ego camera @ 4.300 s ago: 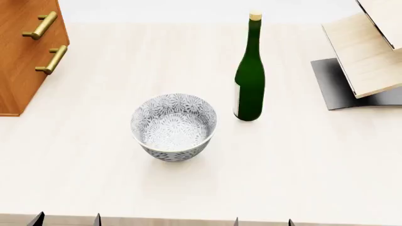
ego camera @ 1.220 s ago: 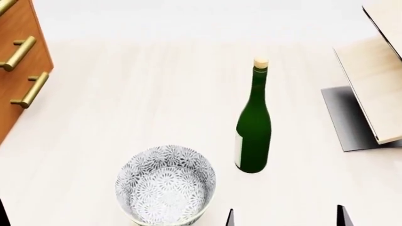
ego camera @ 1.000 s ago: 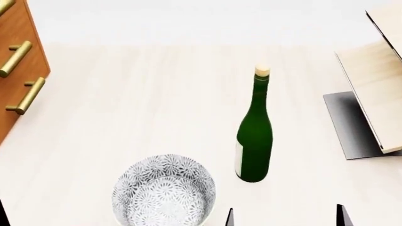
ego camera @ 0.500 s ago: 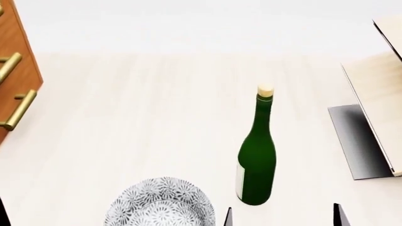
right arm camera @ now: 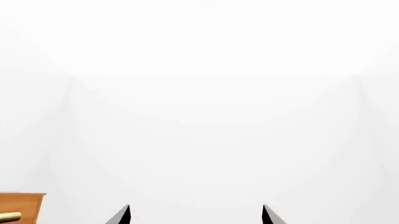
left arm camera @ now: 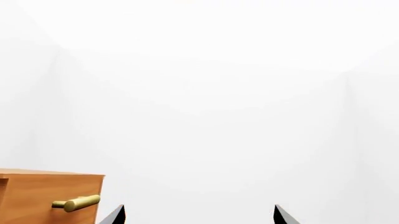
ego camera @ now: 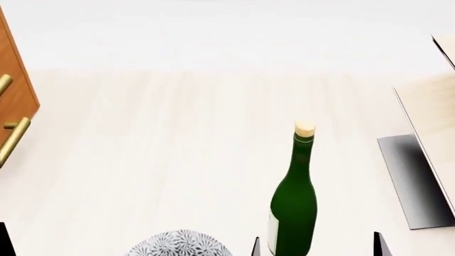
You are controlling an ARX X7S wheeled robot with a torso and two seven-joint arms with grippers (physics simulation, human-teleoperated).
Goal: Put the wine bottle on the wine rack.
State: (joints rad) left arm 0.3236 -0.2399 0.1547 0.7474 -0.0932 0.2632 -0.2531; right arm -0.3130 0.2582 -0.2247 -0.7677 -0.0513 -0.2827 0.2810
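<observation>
Head view: wine bottle [ego camera: 293,210] upright, pale label possibly blank.

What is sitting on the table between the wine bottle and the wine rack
Nothing: in the head view, only bare pale tabletop separates the upright wine bottle from the wine rack.

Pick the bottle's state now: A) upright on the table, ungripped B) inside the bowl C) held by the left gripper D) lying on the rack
A: the bottle stands upright on the table, left of the rack, with nothing gripping it.
</observation>
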